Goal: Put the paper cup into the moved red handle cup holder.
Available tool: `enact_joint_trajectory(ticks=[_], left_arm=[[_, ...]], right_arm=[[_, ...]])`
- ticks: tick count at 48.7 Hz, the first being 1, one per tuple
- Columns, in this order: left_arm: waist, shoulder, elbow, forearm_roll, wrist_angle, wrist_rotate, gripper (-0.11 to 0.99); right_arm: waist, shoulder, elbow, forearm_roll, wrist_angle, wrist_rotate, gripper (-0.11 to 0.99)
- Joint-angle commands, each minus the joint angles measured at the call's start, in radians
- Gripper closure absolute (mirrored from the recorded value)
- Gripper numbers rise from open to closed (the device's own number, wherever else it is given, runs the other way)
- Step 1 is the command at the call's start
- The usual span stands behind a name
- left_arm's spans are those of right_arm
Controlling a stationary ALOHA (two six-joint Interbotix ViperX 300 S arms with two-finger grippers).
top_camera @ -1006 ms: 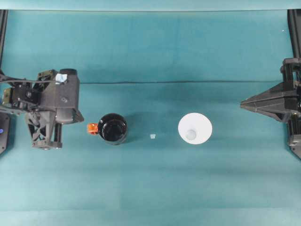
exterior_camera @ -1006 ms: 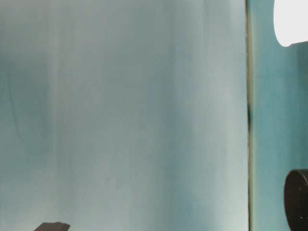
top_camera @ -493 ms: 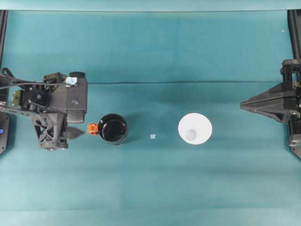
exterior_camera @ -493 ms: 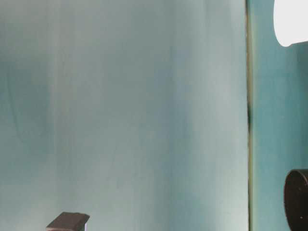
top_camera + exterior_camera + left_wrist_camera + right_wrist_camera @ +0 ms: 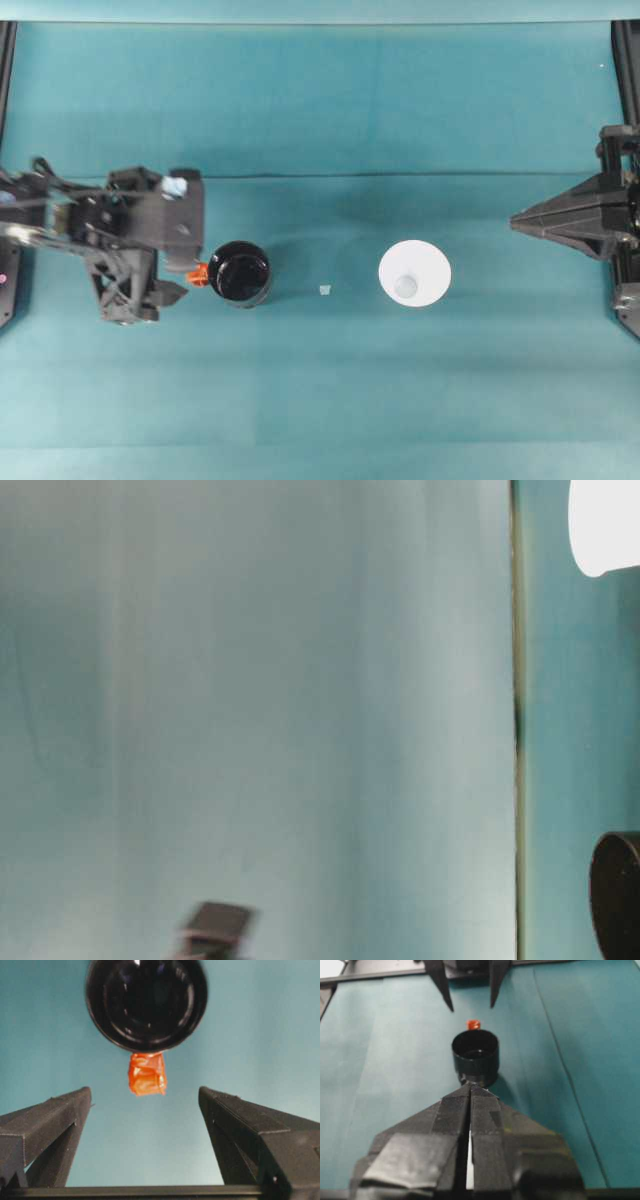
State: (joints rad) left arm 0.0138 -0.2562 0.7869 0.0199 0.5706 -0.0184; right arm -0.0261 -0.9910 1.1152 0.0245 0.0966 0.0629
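Left hand [image 5: 178, 282] sits low at the left side of the desk [image 5: 330, 390], jaws spread wide and holding nothing. In the left wrist view the two fingers [image 5: 55, 1120] flank an open gap, and the orange-red handle tab [image 5: 147, 1074] lies just ahead of that gap, centred between the tips but not touched by either. The red handle cup holder [image 5: 240, 273] stands upright directly beyond the tab, dark hollow facing up, just beside the left hand. A small pale scrap [image 5: 325, 290] lies on the desk between holder and cup. The paper cup [image 5: 414, 273] stands further on, well apart from both hands, nearer the right one. Right hand [image 5: 520, 222] rests at the right edge, pointing toward the cup; the right wrist view shows its jaws pressed together, gripping nothing.
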Motion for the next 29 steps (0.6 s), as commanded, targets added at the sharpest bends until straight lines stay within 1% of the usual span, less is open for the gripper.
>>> enact_joint_trajectory(ticks=[1,8,13,16,20,23,29], left_arm=[[0.002,0.021,-0.005,0.002,-0.037,-0.003,-0.08],[0.005,0.063,-0.002,0.002,-0.048,-0.003,-0.08],[0.012,0.086,0.008,0.002,-0.055,-0.003,-0.08],[0.017,0.097,0.017,0.002,-0.074,-0.003,-0.08],[0.017,0.104,0.023,0.002,-0.112,-0.003,-0.08],[0.018,0.112,0.023,0.002,-0.135,-0.003,-0.08],[0.018,0.129,0.017,0.002,-0.144,-0.003,-0.08]], right_arm=[[-0.003,0.005,-0.021,0.002,-0.005,0.006,0.98],[-0.003,0.005,-0.021,0.002,-0.006,0.006,0.98],[-0.003,0.005,-0.02,0.002,-0.005,0.006,0.98],[-0.003,0.005,-0.021,0.002,-0.005,0.006,0.98],[-0.003,0.005,-0.021,0.003,-0.006,0.006,0.98],[-0.003,0.005,-0.02,0.002,-0.005,0.008,0.98],[-0.003,0.005,-0.021,0.002,-0.003,0.008,0.98]])
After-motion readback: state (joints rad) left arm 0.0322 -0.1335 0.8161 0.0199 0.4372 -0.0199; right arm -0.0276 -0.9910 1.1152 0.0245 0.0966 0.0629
